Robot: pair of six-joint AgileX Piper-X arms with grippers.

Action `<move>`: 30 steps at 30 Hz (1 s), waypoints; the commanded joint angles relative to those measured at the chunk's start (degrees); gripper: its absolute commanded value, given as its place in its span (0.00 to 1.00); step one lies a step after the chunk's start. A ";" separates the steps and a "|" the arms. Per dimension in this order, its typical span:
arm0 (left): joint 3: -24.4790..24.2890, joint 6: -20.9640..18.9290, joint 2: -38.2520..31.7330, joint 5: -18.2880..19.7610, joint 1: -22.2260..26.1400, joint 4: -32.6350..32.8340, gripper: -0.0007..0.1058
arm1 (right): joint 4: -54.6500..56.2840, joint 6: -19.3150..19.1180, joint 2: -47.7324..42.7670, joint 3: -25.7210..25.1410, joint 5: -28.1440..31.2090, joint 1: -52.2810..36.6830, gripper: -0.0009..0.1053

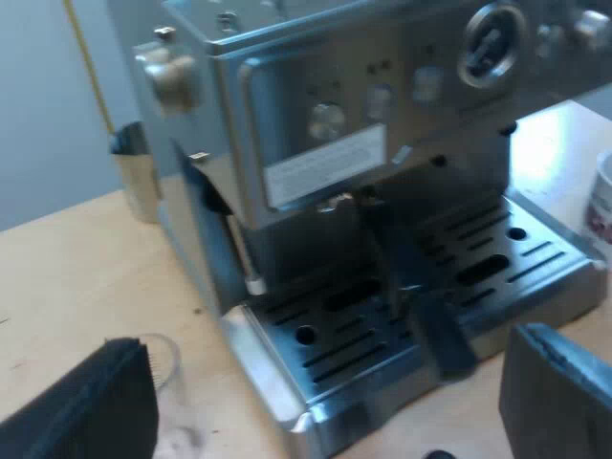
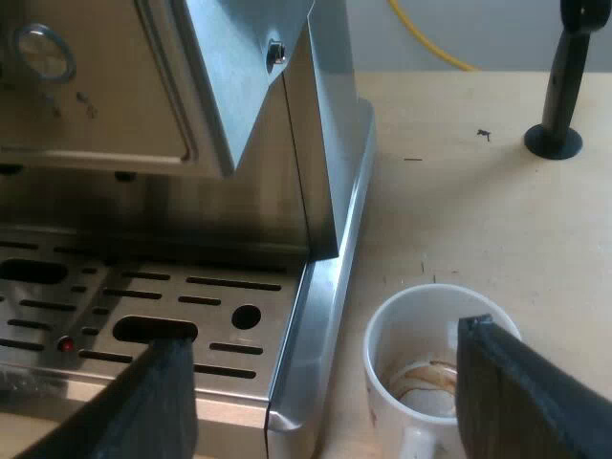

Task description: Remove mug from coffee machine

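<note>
The left gripper (image 1: 335,342) is held in front of the espresso machine (image 1: 316,143), its two black fingers (image 1: 96,406) spread wide with nothing between them. A measuring glass (image 1: 164,368) is seen on the wooden table (image 1: 67,277) just beside one finger, and a metal jug (image 1: 139,177) stands at the machine's side. A dark handle (image 1: 421,306) is locked in under the machine's front and reaches out over the drip tray (image 1: 497,277). The mug (image 1: 602,201) is set on the table beside the tray, not on it. The right gripper (image 2: 325,335) is also opened wide, with the mug (image 2: 421,325) framed between its fingers (image 2: 526,392); whether either finger touches it cannot be told. Brown residue is seen inside the mug, which stands just beside the tray's corner (image 2: 287,402). A black post (image 2: 559,86) on a round foot stands well apart.
</note>
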 commanded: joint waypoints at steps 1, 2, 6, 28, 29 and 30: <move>-0.45 -0.50 -0.11 -1.08 2.44 -0.53 0.82 | 0.03 -0.69 2.35 -2.09 0.03 -0.23 0.57; -0.45 -0.50 -0.11 -1.08 3.51 -0.53 0.82 | 0.03 -0.69 2.78 -2.29 0.30 -0.25 0.57; -0.45 -0.97 -0.11 -0.71 9.86 0.85 0.82 | -0.40 -0.55 4.81 -2.84 0.86 -3.54 0.57; -0.45 -0.55 -8.09 -0.71 10.25 9.81 0.82 | -0.33 -0.76 -15.50 3.53 1.74 -16.03 0.57; -0.45 -0.55 -9.69 -0.71 10.25 9.80 0.82 | -0.33 -0.76 -17.83 4.74 1.74 -16.03 0.57; -0.45 -0.55 -11.15 -0.71 10.25 9.80 0.82 | -0.33 -0.76 -20.13 5.72 1.74 -16.03 0.57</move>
